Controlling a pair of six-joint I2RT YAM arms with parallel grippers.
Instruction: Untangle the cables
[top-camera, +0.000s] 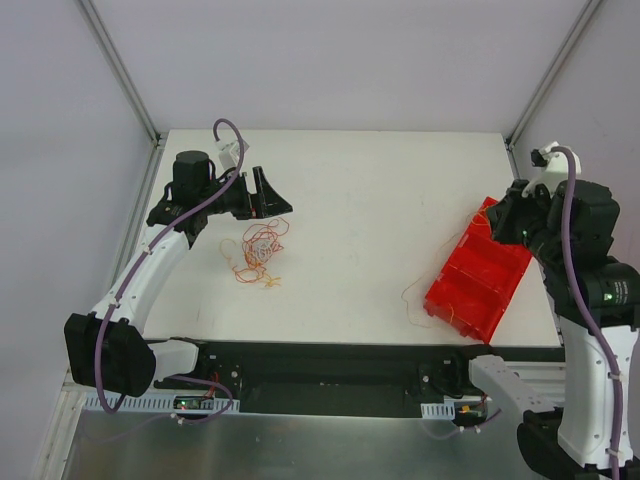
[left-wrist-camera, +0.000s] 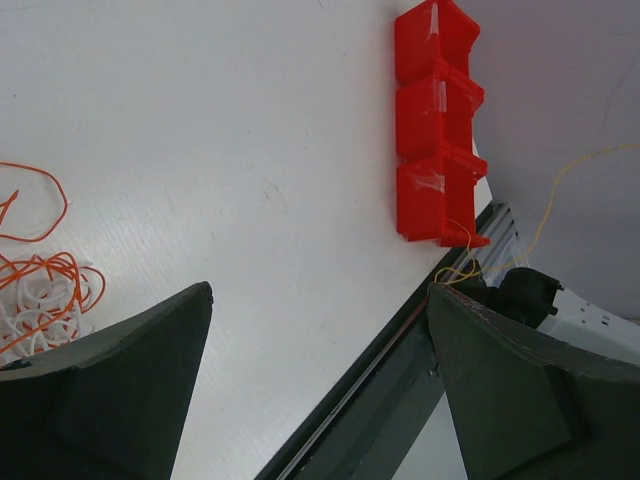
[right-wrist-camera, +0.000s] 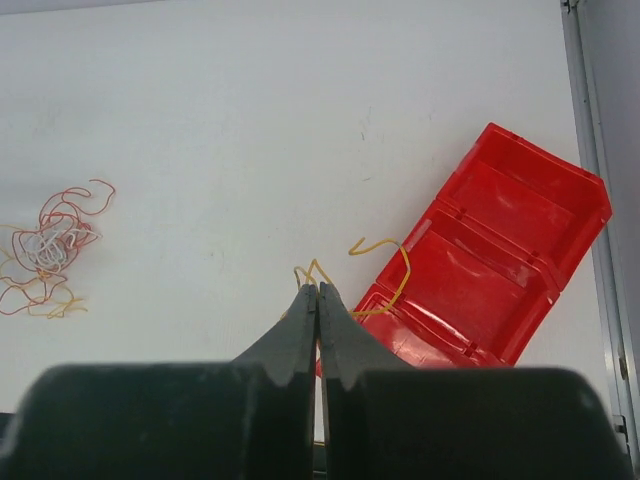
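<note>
We see the white table (top-camera: 370, 190) from above with the arms at its two sides. The left gripper (top-camera: 255, 200) hangs over the left part of the table, its jaws spread wide with nothing between them. In its wrist view bare tabletop and the dark rail along the table's edge show in the gap. Just in front of it lies the tangle of cables (top-camera: 260, 248), a loose knot of red-orange, yellow-orange and whitish strands resting on the table, with a few curls straying out toward the near edge. The tangle touches neither arm. Well apart from it, on the right side, a red bin (top-camera: 495, 262) with three compartments lies at an angle near the front corner. The right gripper (right-wrist-camera: 318, 285) hovers over the table beside the bin, its jaws pressed together. A yellow cable (right-wrist-camera: 400, 265) comes out right at the fingertips, so it looks pinched there. From the tips it curls across the edge of the bin's nearest compartment. In the top view a thin loop of the same colour hangs down just left of the bin.
</note>
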